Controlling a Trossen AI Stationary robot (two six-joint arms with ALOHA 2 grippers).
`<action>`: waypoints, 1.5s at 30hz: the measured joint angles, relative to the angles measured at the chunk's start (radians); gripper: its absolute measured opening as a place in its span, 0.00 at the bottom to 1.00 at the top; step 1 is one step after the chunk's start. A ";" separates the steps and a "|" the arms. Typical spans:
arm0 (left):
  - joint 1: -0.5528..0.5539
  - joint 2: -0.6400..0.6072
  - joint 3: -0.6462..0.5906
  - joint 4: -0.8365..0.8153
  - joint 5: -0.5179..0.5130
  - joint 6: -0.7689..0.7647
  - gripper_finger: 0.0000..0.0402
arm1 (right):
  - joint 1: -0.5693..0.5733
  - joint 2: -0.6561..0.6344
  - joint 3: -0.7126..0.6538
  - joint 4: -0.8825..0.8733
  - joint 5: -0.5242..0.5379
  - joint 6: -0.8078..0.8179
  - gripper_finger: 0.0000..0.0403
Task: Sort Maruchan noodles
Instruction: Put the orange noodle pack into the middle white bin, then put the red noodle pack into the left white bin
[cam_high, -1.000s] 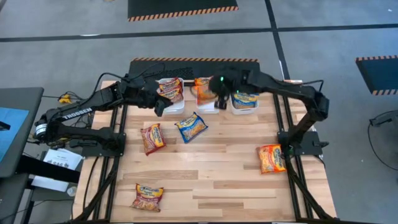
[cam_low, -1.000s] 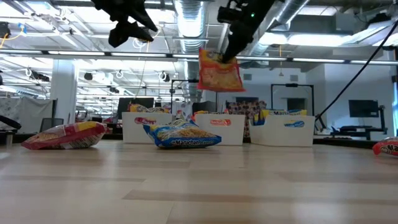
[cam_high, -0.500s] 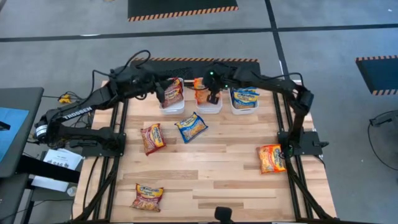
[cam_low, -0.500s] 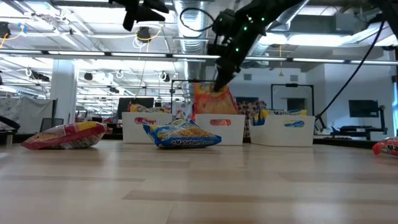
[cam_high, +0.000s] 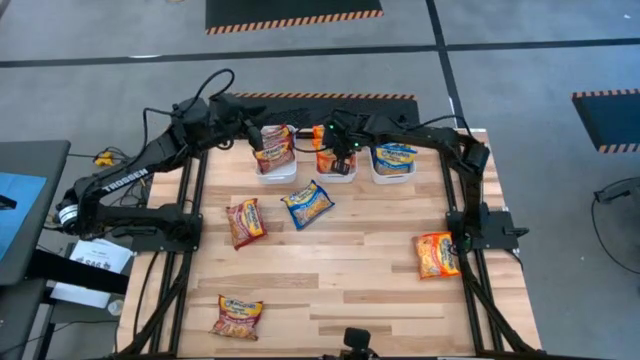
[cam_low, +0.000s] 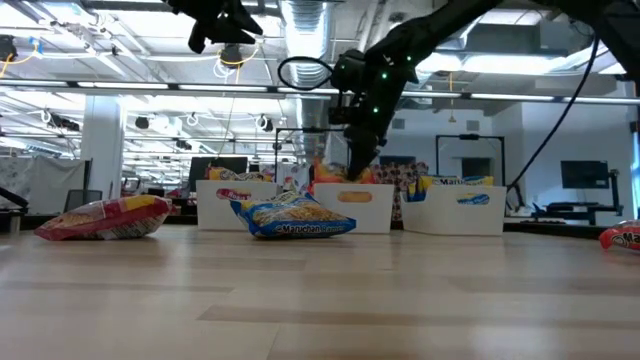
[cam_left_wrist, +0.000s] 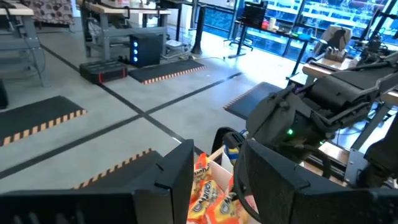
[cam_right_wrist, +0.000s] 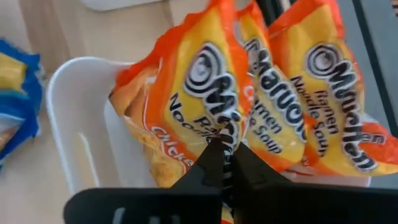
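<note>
My right gripper (cam_high: 342, 150) is low over the middle white bin (cam_high: 347, 176), shut on an orange Maruchan packet (cam_right_wrist: 186, 106) that stands among other orange packets (cam_right_wrist: 323, 106) in that bin. My left gripper (cam_high: 258, 143) hangs open and high (cam_low: 215, 25) beside the left bin (cam_high: 277, 172), which holds maroon packets (cam_high: 277, 145). The right bin (cam_high: 393, 176) holds blue packets (cam_high: 395, 155). A maroon packet (cam_high: 245, 220), a blue one (cam_high: 307, 203), an orange one (cam_high: 437, 254) and another maroon one (cam_high: 237, 316) lie flat on the table. My right gripper pinches the orange packet by its upper edge (cam_right_wrist: 231, 138) between the two fingers, coming from above and pointing down. The packet stands on edge inside the middle bin, leaning against the other orange packets.
The three white bins stand in a row along the table's far edge. Both arms reach over that row, close to each other. The wooden table (cam_high: 350, 290) shows bare wood in its middle and near part. The blue packet (cam_low: 290, 215) lies just in front of the bins.
My right gripper has moved down, carrying the hanging orange packet from above the table into the middle bin, still shut on it. My left gripper has drifted toward the far edge and stayed high over the left bin.
</note>
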 joint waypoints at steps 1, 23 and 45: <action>0.001 0.000 0.000 0.000 0.007 0.000 0.32 | -0.001 0.000 0.000 0.002 0.000 -0.001 0.06; 0.001 0.005 0.000 -0.073 0.014 0.040 0.32 | -0.011 -0.017 0.001 -0.020 0.013 -0.001 0.46; -0.122 -0.001 0.000 -0.809 0.570 -0.216 0.32 | 0.019 -0.032 0.378 -0.486 0.026 0.000 0.54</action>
